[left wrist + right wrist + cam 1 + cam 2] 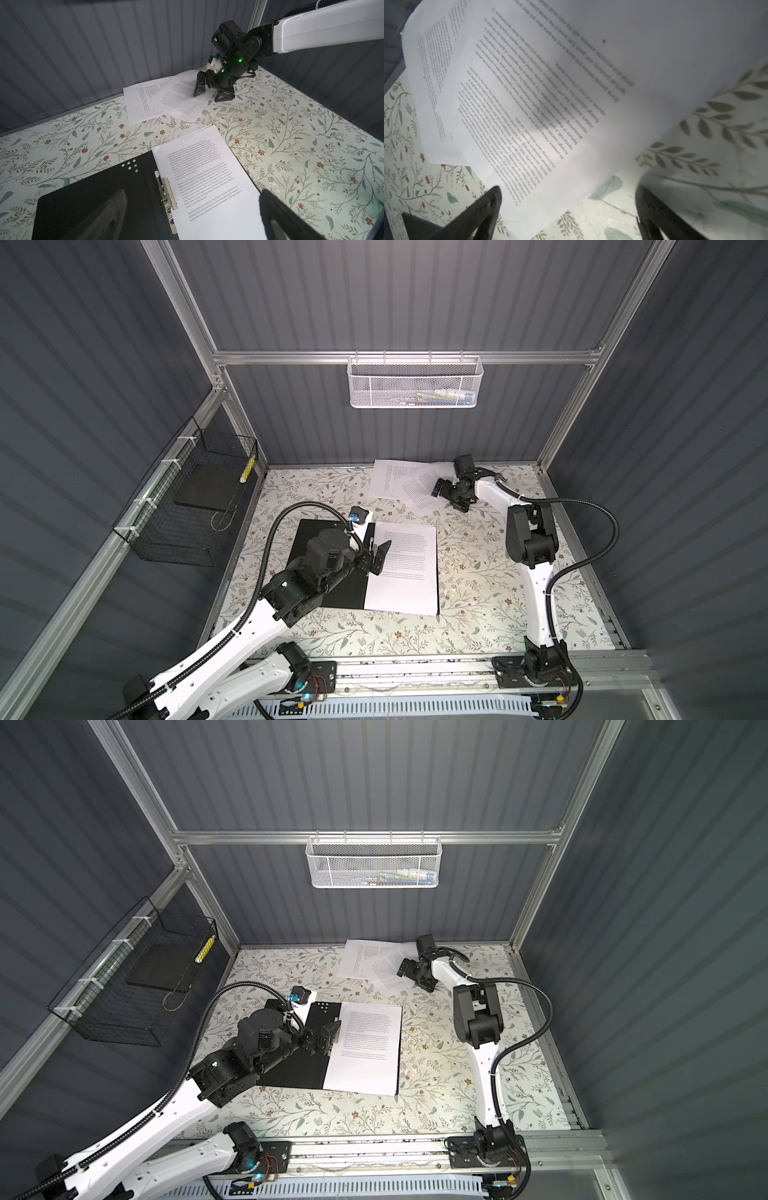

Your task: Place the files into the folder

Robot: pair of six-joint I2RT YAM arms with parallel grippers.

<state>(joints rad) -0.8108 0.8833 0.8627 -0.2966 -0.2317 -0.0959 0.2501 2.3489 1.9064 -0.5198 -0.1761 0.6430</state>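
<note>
The folder [345, 593] [299, 1073] [83, 187] lies open at mid-left of the table, black inside up, with a metal spine clip [166, 197]. One printed sheet of the files [409, 572] [370, 1052] [207, 187] lies on its right half. My left gripper [379, 558] [330, 1040] [193, 216] hangs open over the spine and holds nothing. Two more overlapping files [390, 481] [361, 961] [141, 99] [550, 83] lie by the back wall. My right gripper [449, 499] [415, 978] [211, 95] [568, 191] stands open at the upper sheet's corner, one finger on the paper, one on the cloth.
A floral tablecloth [478, 593] covers the table. A white mesh basket [415, 381] hangs on the back wall, well above the loose sheets. A black wire basket [195, 497] is fixed to the left wall. Dark ribbed walls close in three sides.
</note>
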